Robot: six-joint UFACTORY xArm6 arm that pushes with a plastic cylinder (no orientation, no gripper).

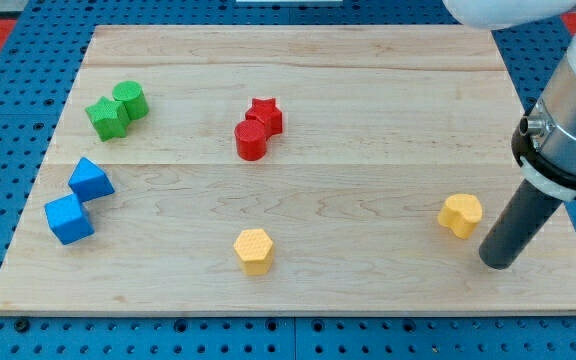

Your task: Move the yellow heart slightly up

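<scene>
The yellow heart [461, 214] lies on the wooden board [298, 170] at the view's lower right. My tip [496, 263] rests on the board just below and to the right of the heart, a small gap apart from it. The dark rod rises from the tip up and to the right toward the arm's grey body at the view's right edge.
A yellow hexagon [254, 250] sits at the bottom centre. A red star [265, 115] and a red cylinder [251, 140] touch near the middle. A green star [107, 118] and a green cylinder [131, 99] are at the upper left. Two blue blocks [90, 179] [69, 218] are at the left.
</scene>
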